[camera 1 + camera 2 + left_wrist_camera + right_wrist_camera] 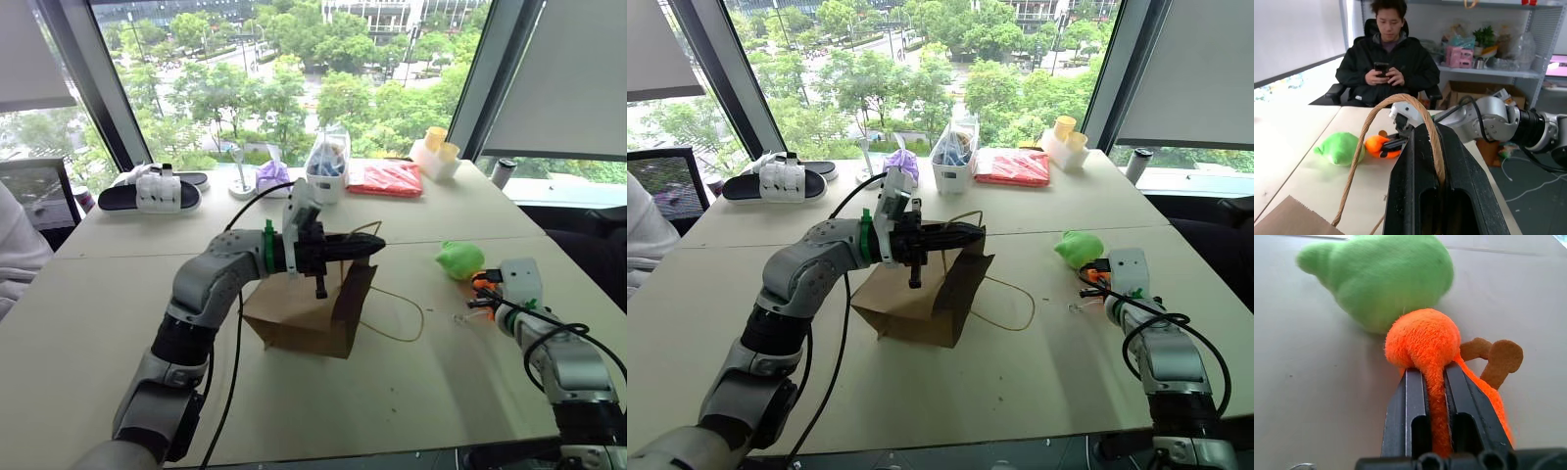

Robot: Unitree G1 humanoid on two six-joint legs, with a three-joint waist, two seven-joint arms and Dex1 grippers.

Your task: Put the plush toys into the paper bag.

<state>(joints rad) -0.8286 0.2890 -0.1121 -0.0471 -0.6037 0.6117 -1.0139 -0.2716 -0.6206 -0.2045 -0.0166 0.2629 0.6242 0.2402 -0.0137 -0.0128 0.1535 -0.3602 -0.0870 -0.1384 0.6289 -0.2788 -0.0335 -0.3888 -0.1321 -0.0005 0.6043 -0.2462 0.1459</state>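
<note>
Right gripper [1435, 377] pinching orange plush toy [1422, 340].

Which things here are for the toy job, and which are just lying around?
For the job: paper bag, its handle, green plush toy, orange plush toy.
Just lying around: sandal, purple pouch, red packet, yellow cups.
</note>
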